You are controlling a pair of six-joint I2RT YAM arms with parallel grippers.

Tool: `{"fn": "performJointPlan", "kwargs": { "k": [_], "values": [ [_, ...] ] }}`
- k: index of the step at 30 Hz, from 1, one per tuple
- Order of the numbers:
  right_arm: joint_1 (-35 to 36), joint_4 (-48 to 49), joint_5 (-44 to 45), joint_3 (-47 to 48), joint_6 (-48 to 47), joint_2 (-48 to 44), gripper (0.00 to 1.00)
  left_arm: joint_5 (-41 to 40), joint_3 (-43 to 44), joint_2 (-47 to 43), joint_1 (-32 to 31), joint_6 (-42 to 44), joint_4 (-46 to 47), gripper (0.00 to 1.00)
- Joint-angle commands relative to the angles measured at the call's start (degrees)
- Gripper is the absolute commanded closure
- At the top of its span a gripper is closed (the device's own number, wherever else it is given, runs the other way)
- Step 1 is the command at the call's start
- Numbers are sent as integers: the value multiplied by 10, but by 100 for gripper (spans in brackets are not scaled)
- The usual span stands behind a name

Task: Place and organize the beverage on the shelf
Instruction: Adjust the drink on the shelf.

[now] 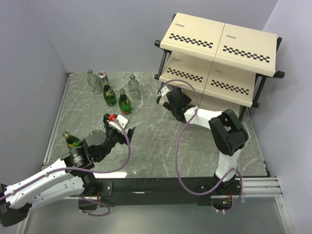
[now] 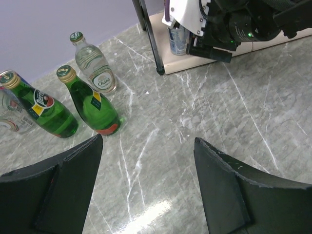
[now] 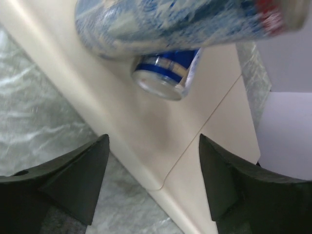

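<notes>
Right wrist: right gripper (image 3: 153, 185) jaws apart, empty, just short of two cans (image 3: 165, 78) on shelf (image 3: 204, 141) bottom board
Left wrist: left gripper (image 2: 146, 185) spread wide, empty
Bottles: green bottles (image 2: 92, 105), clear bottle (image 2: 95, 63) upright on table (image 2: 219, 112)

overhead view; both wrist views share shelf (image 2: 175, 63)

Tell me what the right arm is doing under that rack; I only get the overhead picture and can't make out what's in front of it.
Observer: The right gripper faces the lowest board of the shelf, where two silver-and-blue cans sit.
Operator: Is it holding one?
Observer: No. Its fingers are spread, nothing between them; the nearer can lies past the tips.
Operator: And the left claw?
Observer: The left gripper is open and empty too, only marble table between its fingers.
</notes>
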Motion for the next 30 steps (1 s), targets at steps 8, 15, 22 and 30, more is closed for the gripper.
{"fn": "performJointPlan", "kwargs": {
  "k": [8, 15, 22, 30],
  "values": [
    [6, 63, 38, 40, 9, 33, 27, 2, 2, -3, 5, 11, 12, 19],
    [6, 102, 48, 47, -20, 65, 27, 2, 2, -2, 7, 12, 12, 19],
    [7, 150, 70, 48, -44, 88, 27, 3, 1, -2, 6, 13, 12, 19],
    [7, 170, 76, 55, -64, 114, 27, 5, 1, -3, 7, 13, 12, 19]
  ]
}}
